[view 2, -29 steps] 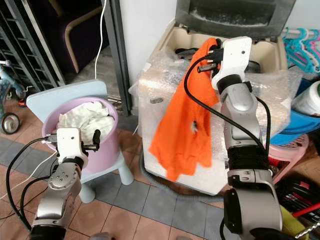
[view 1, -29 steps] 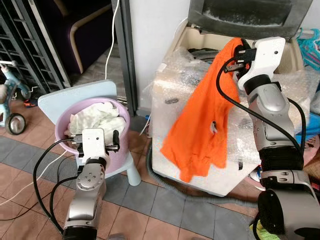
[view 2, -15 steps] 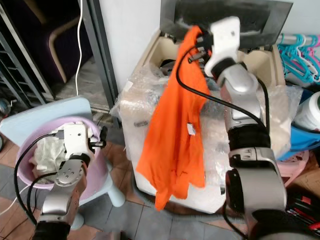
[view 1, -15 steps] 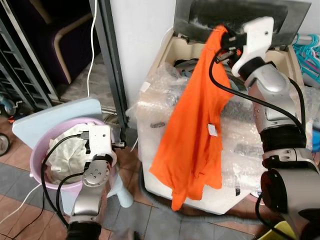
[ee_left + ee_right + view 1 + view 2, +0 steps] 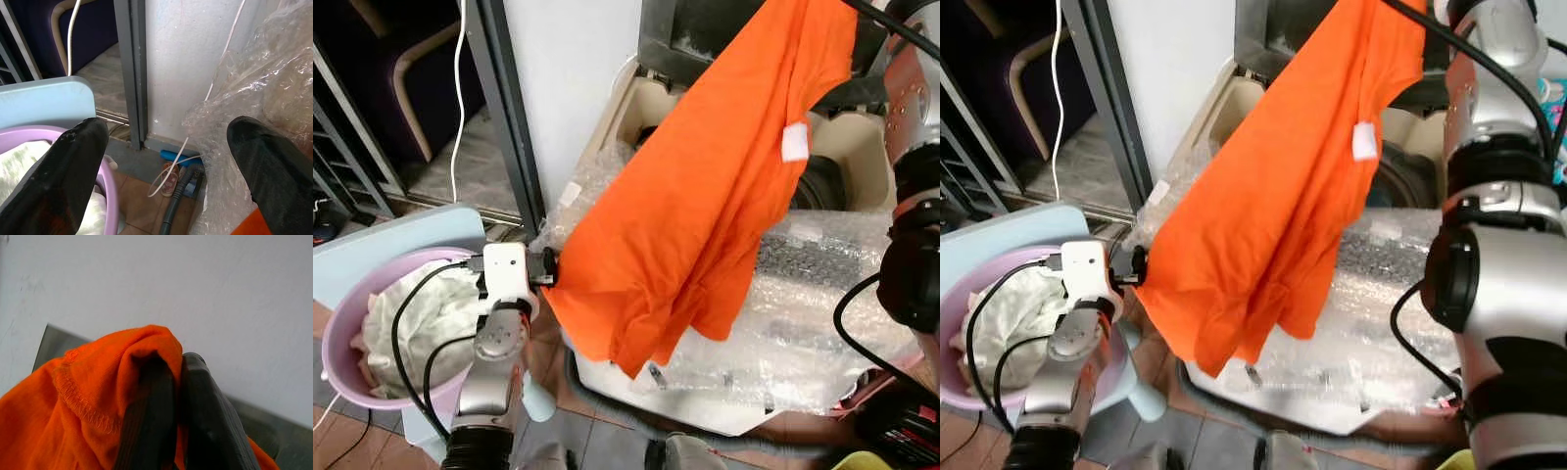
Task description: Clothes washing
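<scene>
Tiled floor and a white wall frame what you have ahead: a top-loading washing machine (image 5: 783,294) wrapped in bubble wrap (image 5: 822,323), its lid raised and its tub (image 5: 822,181) open. Your right gripper (image 5: 178,406) is lifted high above that machine, fingers pinched together on a bunched hem of the orange shirt (image 5: 715,186). From that grip the shirt hangs down and spreads across the machine's front and left side, so its lower edge drapes just beside your left gripper (image 5: 166,161). A white label (image 5: 794,143) shows on the cloth near the top. Your left gripper sits low, its two black fingers spread wide apart and holding nothing, pointed at the gap between the machine and a grey door frame (image 5: 504,127). In the left wrist view you see a white cable (image 5: 195,142) and a dark hose (image 5: 178,200) on the floor in that gap, with the bubble wrap close against one finger (image 5: 274,171). Left of the arm stands a lilac basin (image 5: 342,333) on a pale blue stool (image 5: 382,250), and the basin holds crumpled white laundry (image 5: 406,313). The hanging shirt hides much of the machine's front from you, and the right arm (image 5: 1494,225) runs up the right edge of the head views.
</scene>
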### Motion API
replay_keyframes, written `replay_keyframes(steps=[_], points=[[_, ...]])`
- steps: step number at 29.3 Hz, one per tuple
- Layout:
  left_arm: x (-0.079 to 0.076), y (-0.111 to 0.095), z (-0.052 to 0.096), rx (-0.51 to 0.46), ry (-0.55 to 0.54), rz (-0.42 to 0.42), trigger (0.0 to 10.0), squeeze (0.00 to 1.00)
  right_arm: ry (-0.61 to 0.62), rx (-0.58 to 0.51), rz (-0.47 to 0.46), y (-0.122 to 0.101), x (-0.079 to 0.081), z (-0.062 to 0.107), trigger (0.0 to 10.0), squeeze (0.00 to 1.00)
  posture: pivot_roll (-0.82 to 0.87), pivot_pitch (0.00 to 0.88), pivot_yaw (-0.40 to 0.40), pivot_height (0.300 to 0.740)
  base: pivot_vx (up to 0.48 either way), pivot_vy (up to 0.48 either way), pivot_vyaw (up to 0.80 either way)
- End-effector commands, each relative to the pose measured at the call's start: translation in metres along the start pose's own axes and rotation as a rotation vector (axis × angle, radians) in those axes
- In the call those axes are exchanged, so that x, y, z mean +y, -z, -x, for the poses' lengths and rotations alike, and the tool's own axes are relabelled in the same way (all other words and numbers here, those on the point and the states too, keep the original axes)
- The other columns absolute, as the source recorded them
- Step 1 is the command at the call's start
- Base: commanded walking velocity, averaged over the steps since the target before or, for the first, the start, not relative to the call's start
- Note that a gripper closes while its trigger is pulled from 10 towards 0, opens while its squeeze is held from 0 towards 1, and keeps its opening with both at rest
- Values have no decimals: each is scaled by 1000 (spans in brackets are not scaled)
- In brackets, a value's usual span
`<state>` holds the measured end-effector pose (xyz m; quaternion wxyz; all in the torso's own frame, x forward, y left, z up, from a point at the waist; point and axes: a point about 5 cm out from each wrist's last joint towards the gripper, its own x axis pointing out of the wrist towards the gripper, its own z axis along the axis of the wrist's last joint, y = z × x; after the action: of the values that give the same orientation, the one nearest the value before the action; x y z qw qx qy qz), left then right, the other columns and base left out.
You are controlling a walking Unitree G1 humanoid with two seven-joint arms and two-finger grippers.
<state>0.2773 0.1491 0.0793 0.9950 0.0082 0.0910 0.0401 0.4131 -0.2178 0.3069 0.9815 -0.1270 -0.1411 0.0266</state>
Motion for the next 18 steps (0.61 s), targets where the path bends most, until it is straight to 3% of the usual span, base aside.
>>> replay_keyframes(steps=[1, 2, 4, 7, 10, 11, 12, 13, 16, 17, 18], points=[[1, 1, 0, 8, -1, -4, 10000, 0, -43, 209, 10, 45, 15, 10, 10000, 0, -20, 0, -24, 740, 0, 0, 0], [1, 1, 0, 8, 2, -3, 10000, 0, -94, 347, 1, 75, 24, 22, 10000, 0, -22, 0, -22, 740, 0, 0, 0], [1, 1, 0, 9, 4, -3, 10000, 0, -114, 383, -25, 87, 28, 28, 10000, 0, -25, 0, -18, 740, 0, 0, 0], [0, 1, -1, 13, 14, -6, 10000, 0, -194, 459, 66, 105, 35, 39, 10000, 0, -34, 0, -16, 740, 0, 0, 0], [-2, 0, -3, 14, 24, -10, 10000, 0, -226, 487, 55, 110, 35, 44, 10000, 0, -41, 0, -14, 740, 0, 0, 0], [-3, 0, -4, 13, 24, -11, 10000, 0, -233, 471, 20, 108, 35, 43, 10000, 929, -38, 0, -10, 740, 0, 0, 0], [-3, 0, -4, 13, 24, -11, 10000, 0, -233, 471, 20, 108, 35, 43, 10000, 929, -38, 0, -10, 740, 0, 0, 0], [-3, -1, -5, 12, 24, -13, 10000, 0, -225, 435, 6, 103, 34, 41, 10000, 1000, -34, 0, -7, 740, 0, 0, 0], [-2, -3, -5, 7, 26, -18, 10000, 0, -167, 290, 62, 83, 28, 34, 10000, 1000, -27, 0, -1, 740, 0, 0, 0], [-2, -3, -4, 6, 27, -19, 10000, 0, -168, 138, 197, 65, 27, 31, 10000, 1000, -32, 0, -5, 740, 0, 0, 0], [-2, -3, -4, 7, 26, -19, 10000, 0, -199, 74, 263, 59, 31, 31, 10000, 1000, -32, 0, -5, 740, 0, 0, 0]])
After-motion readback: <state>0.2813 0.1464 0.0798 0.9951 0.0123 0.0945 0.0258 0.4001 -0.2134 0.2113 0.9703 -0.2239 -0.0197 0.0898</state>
